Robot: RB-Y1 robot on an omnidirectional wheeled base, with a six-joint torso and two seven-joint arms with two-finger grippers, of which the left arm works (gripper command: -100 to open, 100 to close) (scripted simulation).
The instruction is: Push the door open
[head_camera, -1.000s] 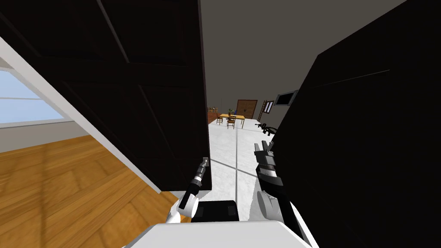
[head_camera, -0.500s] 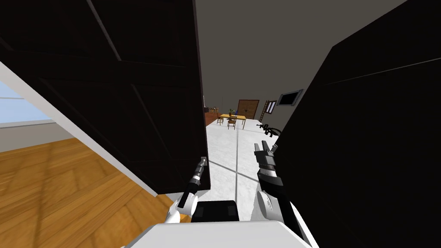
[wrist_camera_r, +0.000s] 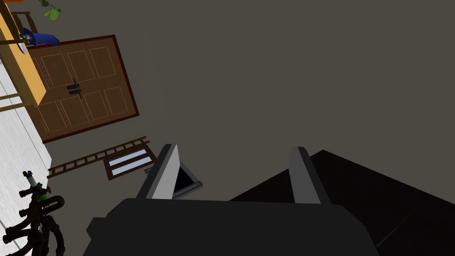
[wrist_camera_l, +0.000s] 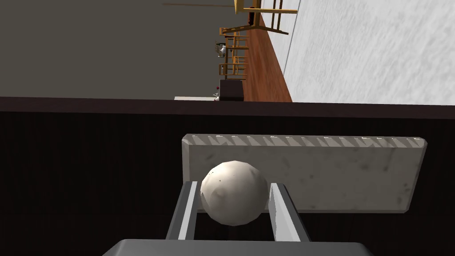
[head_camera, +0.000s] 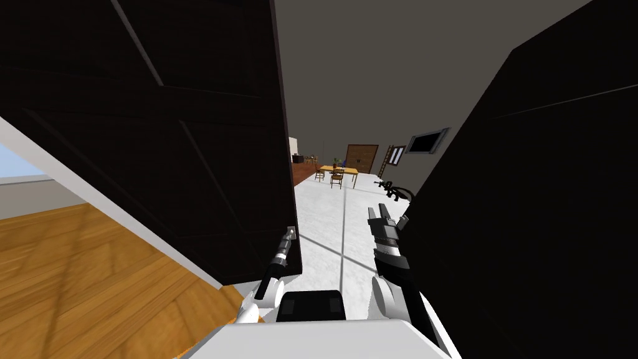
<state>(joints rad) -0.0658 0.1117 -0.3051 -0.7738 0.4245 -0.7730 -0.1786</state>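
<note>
Where the head view looks through the doorway, the door [head_camera: 187, 156] is the tall dark leaf on my left. Its long axis is upright and its free edge is nearest the middle of the gap. A second dark panel [head_camera: 529, 218] stands to my right. Between them a white floor [head_camera: 336, 218] runs to a far table [head_camera: 336, 169]. On the door's face near that edge sits a pale grey plate [wrist_camera_l: 333, 173], and on it a round white knob [wrist_camera_l: 234, 198]. The left gripper [wrist_camera_l: 233, 186] is the nearer one: its fingers [wrist_camera_l: 280, 209] are narrowed onto the knob's two sides, so the door lies directly ahead of it. The right gripper [wrist_camera_r: 235, 151] hangs apart, wide and holding nothing. By my judgement, the push should go forward and leftward, swinging the edge away.
</note>
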